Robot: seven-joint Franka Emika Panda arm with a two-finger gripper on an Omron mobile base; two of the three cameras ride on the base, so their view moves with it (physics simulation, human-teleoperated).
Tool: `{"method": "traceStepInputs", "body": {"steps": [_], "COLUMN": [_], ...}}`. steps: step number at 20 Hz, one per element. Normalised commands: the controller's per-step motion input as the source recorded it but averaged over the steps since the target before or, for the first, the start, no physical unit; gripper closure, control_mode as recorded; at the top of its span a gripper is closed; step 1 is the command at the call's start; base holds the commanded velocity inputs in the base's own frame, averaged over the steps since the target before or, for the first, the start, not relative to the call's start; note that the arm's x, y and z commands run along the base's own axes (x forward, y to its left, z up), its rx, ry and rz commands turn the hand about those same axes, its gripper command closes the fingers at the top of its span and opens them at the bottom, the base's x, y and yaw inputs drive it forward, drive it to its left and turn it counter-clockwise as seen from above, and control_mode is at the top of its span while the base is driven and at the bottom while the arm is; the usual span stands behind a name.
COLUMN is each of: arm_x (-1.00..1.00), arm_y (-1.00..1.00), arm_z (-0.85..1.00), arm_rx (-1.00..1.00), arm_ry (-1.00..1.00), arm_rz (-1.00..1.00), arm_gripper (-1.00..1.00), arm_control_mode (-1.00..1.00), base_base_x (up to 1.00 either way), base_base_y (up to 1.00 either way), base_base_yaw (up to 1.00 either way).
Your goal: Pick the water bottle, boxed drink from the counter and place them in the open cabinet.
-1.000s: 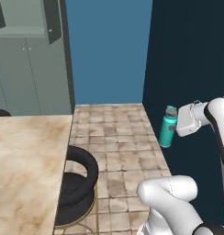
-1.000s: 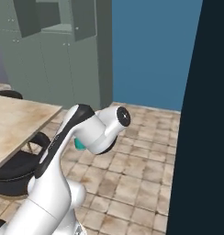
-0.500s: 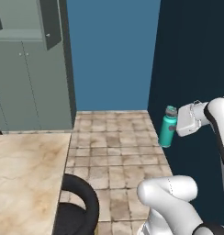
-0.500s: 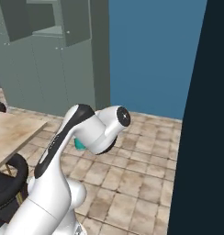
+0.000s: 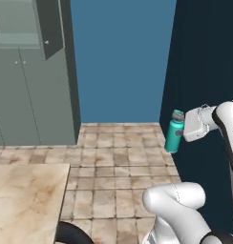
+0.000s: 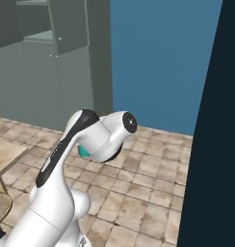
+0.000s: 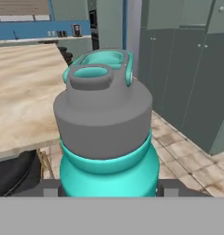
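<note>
Currently the water bottle (image 5: 174, 137) is upright in the jaws, clear of the table (image 5: 27, 200), pinched around the middle of its body below the cap; looks rigid, light, smooth-sided, likely slippery, so I'd keep this mid-body grip.

left base view: behind arm, left, facing forward-down | right base view: behind arm, right, same heading | shared: open cabinet (image 5: 37, 76), tiled floor (image 6: 148, 178) | hand view: close behind water bottle (image 7: 107, 133), facing counter (image 7: 22, 92)
</note>
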Motion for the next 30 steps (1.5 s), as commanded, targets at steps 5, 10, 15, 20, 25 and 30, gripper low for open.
{"method": "traceStepInputs", "body": {"steps": [5, 10, 15, 20, 25, 30], "arm_x": [0.0, 0.0, 0.0, 0.0, 0.0, 0.0], "arm_y": [0.0, 0.0, 0.0, 0.0, 0.0, 0.0], "arm_z": [0.0, 0.0, 0.0, 0.0, 0.0, 0.0], "arm_rx": [0.0, 0.0, 0.0, 0.0, 0.0, 0.0], "arm_ry": [0.0, 0.0, 0.0, 0.0, 0.0, 0.0], "arm_rz": [0.0, 0.0, 0.0, 0.0, 0.0, 0.0], "arm_gripper": [1.0, 1.0, 1.0, 1.0, 1.0, 1.0], "arm_control_mode": [1.0, 1.0, 1.0, 1.0, 1.0, 1.0], "base_base_x": [0.7, 0.7, 0.71, 0.7, 0.32, 0.3], "base_base_y": [-0.33, -0.33, -0.32, -0.3, -0.02, 0.0], "base_base_yaw": [0.05, 0.05, 0.05, 0.1, 0.83, 0.89]}}
